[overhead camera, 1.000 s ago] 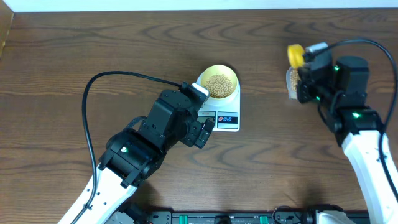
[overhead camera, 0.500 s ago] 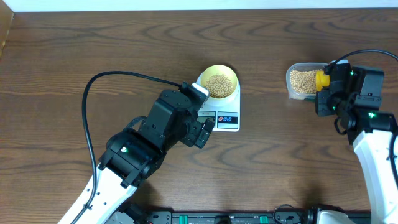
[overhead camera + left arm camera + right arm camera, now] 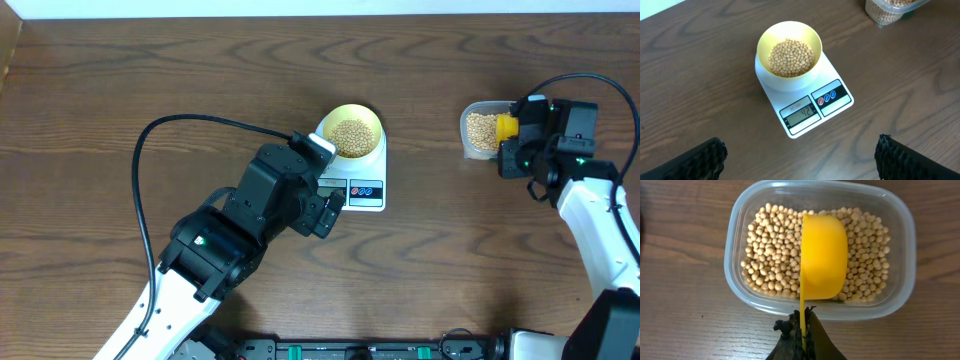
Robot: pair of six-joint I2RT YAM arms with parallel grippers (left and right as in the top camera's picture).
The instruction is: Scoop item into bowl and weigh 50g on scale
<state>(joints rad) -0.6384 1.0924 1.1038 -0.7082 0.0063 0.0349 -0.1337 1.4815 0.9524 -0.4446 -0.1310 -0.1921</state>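
Observation:
A pale-yellow bowl (image 3: 353, 131) (image 3: 789, 52) of tan beans (image 3: 791, 57) stands on the white scale (image 3: 356, 189) (image 3: 810, 107) at mid-table. My left gripper (image 3: 325, 213) (image 3: 801, 161) hovers open just in front of the scale, nothing between its fingers. At the right a clear tub (image 3: 480, 130) (image 3: 820, 250) holds more beans (image 3: 772, 265). My right gripper (image 3: 512, 150) (image 3: 803, 330) is shut on the thin handle of a bright yellow scoop (image 3: 508, 127) (image 3: 823, 263), whose cup is turned on its side over the beans in the tub.
Dark wooden table (image 3: 150, 90) all around. A black cable (image 3: 170, 130) loops from my left arm over the table's left half. The tub stands near the right edge.
My right gripper has swung the scoop down from above the tub's far side and into the tub. The left arm, bowl and scale have not moved.

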